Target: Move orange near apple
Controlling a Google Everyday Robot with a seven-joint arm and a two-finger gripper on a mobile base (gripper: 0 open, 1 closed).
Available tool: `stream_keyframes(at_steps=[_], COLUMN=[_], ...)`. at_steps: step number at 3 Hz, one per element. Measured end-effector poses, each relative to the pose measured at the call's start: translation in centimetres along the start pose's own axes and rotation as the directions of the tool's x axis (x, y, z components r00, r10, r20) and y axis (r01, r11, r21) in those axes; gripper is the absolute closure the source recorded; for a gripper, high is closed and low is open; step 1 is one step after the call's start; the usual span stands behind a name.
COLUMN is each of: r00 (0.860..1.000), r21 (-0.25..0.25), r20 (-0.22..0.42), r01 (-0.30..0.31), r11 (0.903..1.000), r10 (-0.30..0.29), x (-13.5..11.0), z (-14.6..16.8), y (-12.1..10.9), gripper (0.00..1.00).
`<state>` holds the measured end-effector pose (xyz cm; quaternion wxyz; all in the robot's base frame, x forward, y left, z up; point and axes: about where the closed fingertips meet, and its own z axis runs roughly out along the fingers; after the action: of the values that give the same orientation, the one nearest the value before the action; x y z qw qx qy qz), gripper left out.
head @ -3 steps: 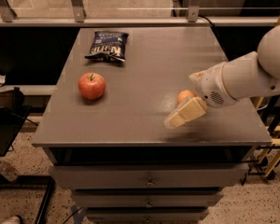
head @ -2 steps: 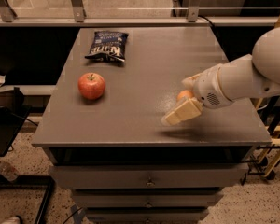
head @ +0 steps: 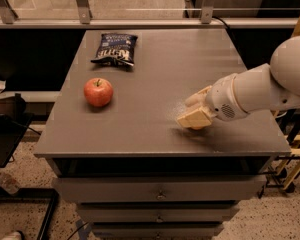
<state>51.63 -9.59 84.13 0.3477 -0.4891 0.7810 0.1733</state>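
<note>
The red apple [head: 98, 91] with a short stem sits on the left part of the grey table top [head: 155, 79]. My gripper [head: 194, 111] is at the right front of the table, low over the surface and well to the right of the apple. Its tan fingers [head: 195, 118] are closing around the orange [head: 196, 128]. Only a thin sliver of the orange shows under the lower finger; the rest is hidden. The white arm [head: 260, 89] reaches in from the right.
A dark chip bag [head: 115, 48] lies at the back left of the table. Drawers [head: 160, 191] sit below the front edge. A metal railing [head: 140, 21] runs behind the table. A yellow frame [head: 297, 149] stands at the right.
My gripper has moved down a little and begun to close around the orange, and the fingers now cover more of the orange. The apple and the chip bag have not moved.
</note>
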Motion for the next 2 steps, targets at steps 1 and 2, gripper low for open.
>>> stream_keyframes(at_steps=[1,2], r00=[1.0,1.0], r21=[-0.007,-0.008], r20=[0.004,0.01], r01=[-0.006,-0.004], r11=[1.0,1.0], r10=[0.006,0.004], x=[0.51,0.71], z=[-0.24,-0.45], y=[0.57,0.75], gripper=[0.87,1.0])
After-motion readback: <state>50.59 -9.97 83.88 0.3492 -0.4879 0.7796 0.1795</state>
